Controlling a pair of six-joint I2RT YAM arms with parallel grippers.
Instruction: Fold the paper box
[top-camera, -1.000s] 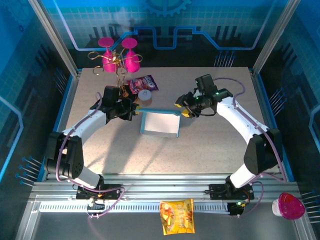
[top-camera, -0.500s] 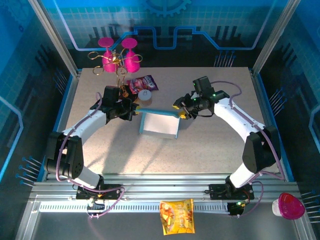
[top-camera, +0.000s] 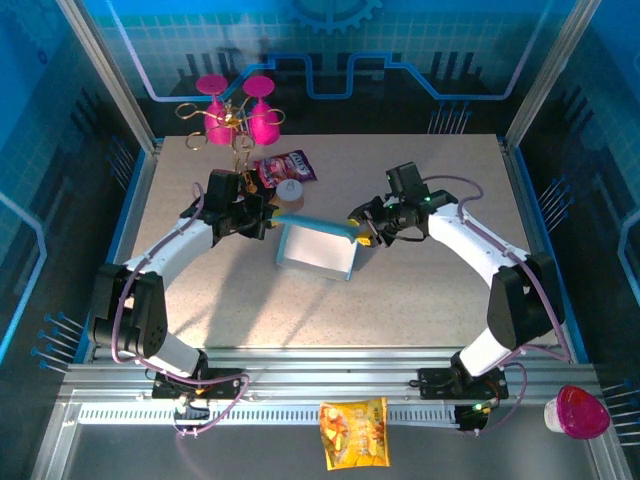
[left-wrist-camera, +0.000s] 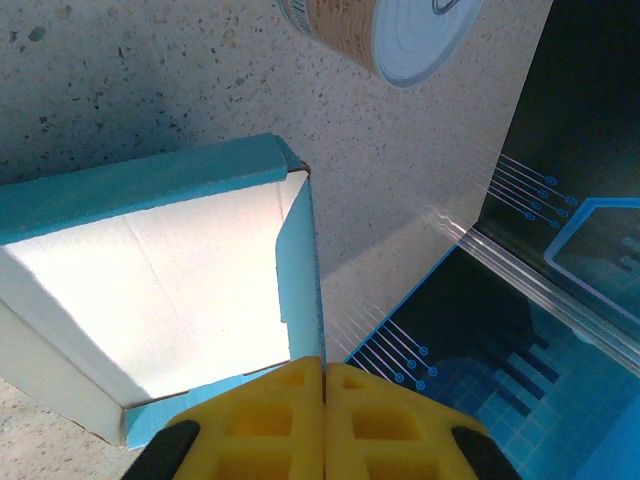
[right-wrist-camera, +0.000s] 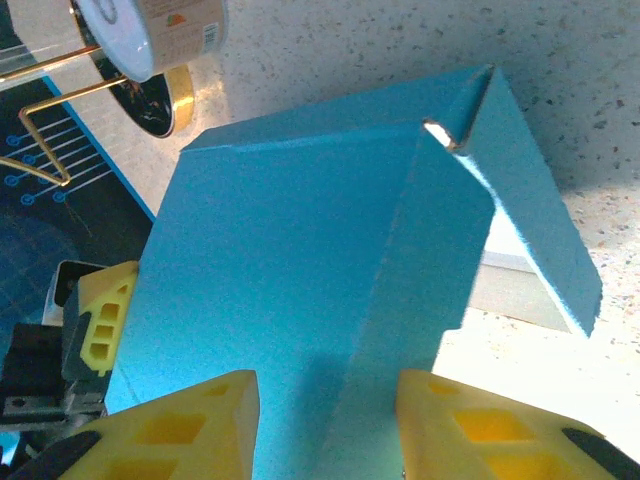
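Observation:
The paper box (top-camera: 318, 250) lies in the middle of the table, light blue outside with a whitish inside (left-wrist-camera: 170, 280). My left gripper (top-camera: 268, 222) is at its far left corner. Its yellow fingers (left-wrist-camera: 290, 420) are shut together on the thin edge of a side wall (left-wrist-camera: 300, 260). My right gripper (top-camera: 358, 232) is at the far right corner, jaws apart. Its fingertips (right-wrist-camera: 205, 420) rest against a raised blue flap (right-wrist-camera: 300, 260), whose fold line runs between them. The flap tilts over the box's open inside.
A small can (top-camera: 290, 190) stands upright just beyond the box, beside a purple snack packet (top-camera: 287, 165). Pink glasses hang on a gold wire rack (top-camera: 240, 115) at the far left. An orange packet (top-camera: 353, 432) and a pink cup (top-camera: 577, 412) sit by the front rail.
My right gripper has moved down and slightly nearer, pushing the flap over the box, and its jaws have narrowed a little. The box has shifted slightly left. The left gripper has stayed shut in place.

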